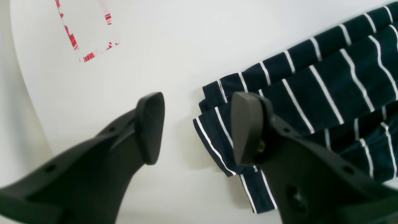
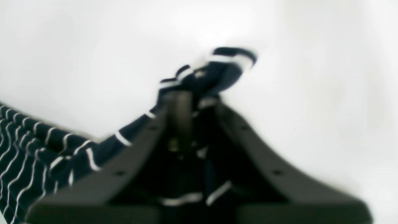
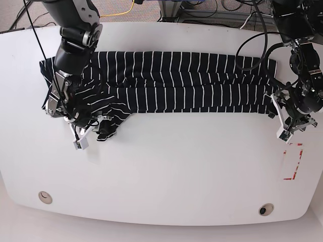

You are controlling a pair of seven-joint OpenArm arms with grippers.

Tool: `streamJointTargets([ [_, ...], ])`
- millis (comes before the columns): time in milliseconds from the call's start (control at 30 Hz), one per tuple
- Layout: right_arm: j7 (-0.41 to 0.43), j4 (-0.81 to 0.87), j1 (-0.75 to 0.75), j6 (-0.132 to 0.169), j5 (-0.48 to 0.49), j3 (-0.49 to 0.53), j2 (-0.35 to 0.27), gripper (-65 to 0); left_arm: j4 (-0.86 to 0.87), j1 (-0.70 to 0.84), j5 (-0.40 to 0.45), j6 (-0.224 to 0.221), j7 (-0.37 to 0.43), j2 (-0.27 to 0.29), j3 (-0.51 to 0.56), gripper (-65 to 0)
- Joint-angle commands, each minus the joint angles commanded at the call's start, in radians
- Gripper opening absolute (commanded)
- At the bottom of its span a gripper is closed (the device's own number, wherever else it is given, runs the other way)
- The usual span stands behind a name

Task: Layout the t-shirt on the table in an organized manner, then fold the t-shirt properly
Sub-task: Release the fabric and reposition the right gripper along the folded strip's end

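Indoor workspace, viewed from above in base view. Grey-brown carpeted floor [image 3: 113,6] along the top edge. Yellow cable [image 3: 127,8] across it, black cables [image 3: 212,12] bundled near a metal frame [image 3: 169,9], white cable [image 3: 251,19] further right. Pale ground [image 3: 7,222] at the bottom corners. Main furniture: the table [image 3: 176,166], glossy white, curved edges, round holes near front edge at left [image 3: 45,197] and right [image 3: 266,208], red rectangular mark [image 3: 292,162] near the right side. Even, soft lighting, faint shadows, mild glare on the tabletop. No walls or windows in view. Right wrist view blurred, background plain white.
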State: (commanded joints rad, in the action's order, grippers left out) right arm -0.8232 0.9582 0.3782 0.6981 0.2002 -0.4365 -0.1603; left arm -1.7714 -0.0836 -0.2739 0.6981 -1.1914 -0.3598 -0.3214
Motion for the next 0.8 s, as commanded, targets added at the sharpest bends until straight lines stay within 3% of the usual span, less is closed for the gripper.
streamJointTargets([
  [100,-0.014,0.051,-0.006,0.000,0.002,0.000,0.000,-64.0,0.002,0.000,0.000,0.000,0.002,0.000,0.000,-32.6],
  [300,-0.152,0.230,-0.051,0.000,0.021,0.003,0.005,-65.0,0.003,0.000,0.002,0.000,0.002,0.002,0.000,-32.6],
  [500,-0.304,0.423,-0.146,0.000,0.150,0.081,0.002,-65.0,0.003,0.000,0.002,0.000,0.003,0.002,0.000,-32.6],
  [800,-0.419,0.773,-0.334,0.000,0.338,0.209,-0.003,-65.0,0.005,0.000,0.003,0.000,0.003,0.017,0.003,-32.6],
])
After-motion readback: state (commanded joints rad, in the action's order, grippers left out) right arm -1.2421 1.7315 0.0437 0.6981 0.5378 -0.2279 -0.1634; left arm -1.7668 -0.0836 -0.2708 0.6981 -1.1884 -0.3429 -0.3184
